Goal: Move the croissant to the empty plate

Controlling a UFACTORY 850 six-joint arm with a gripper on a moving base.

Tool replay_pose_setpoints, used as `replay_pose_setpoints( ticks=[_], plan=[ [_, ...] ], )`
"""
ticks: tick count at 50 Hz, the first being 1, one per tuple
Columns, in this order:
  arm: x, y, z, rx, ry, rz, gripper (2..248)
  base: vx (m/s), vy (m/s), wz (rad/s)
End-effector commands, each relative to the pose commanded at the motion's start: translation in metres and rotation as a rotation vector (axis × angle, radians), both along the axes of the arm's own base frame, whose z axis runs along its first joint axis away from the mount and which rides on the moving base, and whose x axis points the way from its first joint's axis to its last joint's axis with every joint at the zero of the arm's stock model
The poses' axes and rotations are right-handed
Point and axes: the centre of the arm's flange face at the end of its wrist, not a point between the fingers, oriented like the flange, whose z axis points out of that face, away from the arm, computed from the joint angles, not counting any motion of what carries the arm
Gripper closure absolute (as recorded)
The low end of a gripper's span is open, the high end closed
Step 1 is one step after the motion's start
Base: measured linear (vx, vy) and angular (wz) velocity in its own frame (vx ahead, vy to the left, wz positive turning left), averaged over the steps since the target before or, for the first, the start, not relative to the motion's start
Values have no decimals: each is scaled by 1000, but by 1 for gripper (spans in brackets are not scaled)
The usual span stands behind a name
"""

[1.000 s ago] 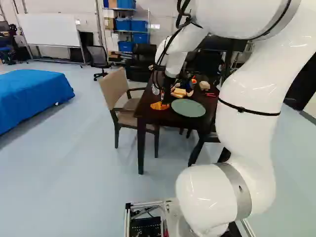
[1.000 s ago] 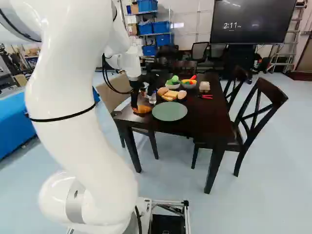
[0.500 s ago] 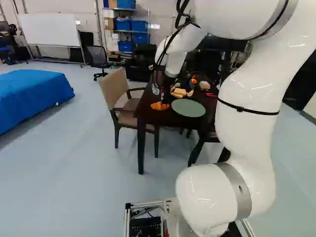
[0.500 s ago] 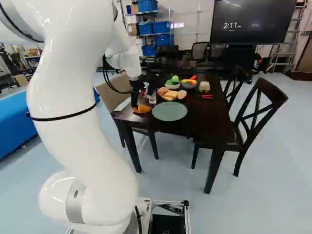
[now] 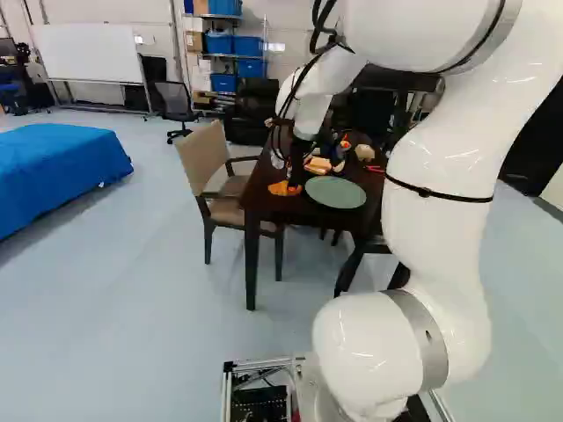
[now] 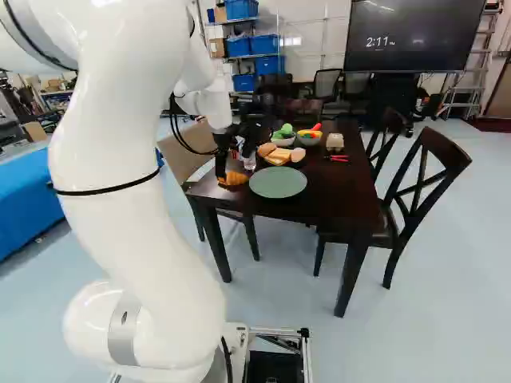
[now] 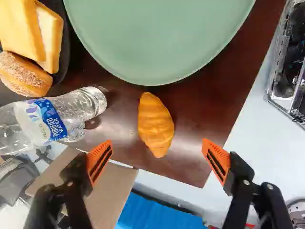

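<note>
1. Wrist view: bottle [image 7: 57, 119] has blue-and-white printed label; right base view, wall screen [image 6: 411, 32] shows white digits.
2. Bottle, green plate [image 7: 159, 38] and bread slices [image 7: 47, 40] cut off by wrist view's edge; orange fingertips (tiny from back here) hard to make out in base views.
3. Gripper [image 6: 221, 171] spread wide, gripping nothing. Croissant [image 7: 156, 125] on table [image 7: 214, 100], ahead of finger gap, near plate, touching neither finger.
</note>
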Motion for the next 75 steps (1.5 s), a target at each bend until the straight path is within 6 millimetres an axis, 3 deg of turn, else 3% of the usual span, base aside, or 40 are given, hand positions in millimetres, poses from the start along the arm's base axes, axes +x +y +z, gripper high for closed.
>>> replay_pose_setpoints(
  ticks=[30, 75],
  plan=[
    [15, 0, -43, -2, 70, 0, 3, 0, 0, 0],
    [13, 0, -36, -2, 59, 0, 3, 0, 0, 0]
  ],
)
